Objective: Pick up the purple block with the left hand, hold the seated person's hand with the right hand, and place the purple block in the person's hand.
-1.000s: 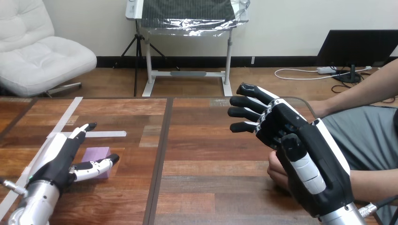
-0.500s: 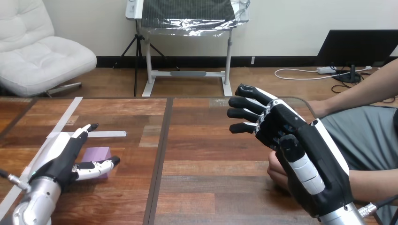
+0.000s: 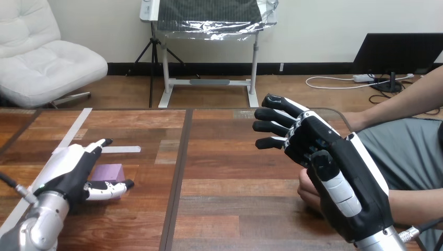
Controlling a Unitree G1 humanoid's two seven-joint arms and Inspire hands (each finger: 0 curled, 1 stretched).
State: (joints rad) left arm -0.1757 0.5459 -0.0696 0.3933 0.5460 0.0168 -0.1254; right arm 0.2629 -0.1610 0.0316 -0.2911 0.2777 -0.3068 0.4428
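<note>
A purple block [image 3: 108, 172] lies on the wooden table at the lower left. My left hand [image 3: 70, 172] rests over its left side with fingers straight and the thumb stretched along the block's near edge, open. My right hand [image 3: 334, 167] is raised at the right with its fingers spread, open. The person's hand [image 3: 309, 194] lies on the table just below and behind it, mostly hidden by my palm. I cannot tell whether the two touch.
Strips of pale tape [image 3: 73, 133] cross the table's left part. A dark seam [image 3: 180, 172] runs down the table's middle. The person's forearm [image 3: 418, 206] comes in from the right edge.
My left hand has dipped a little and tilted, its fingertips now nearer the block. My right hand and the person's hand have stayed put.
</note>
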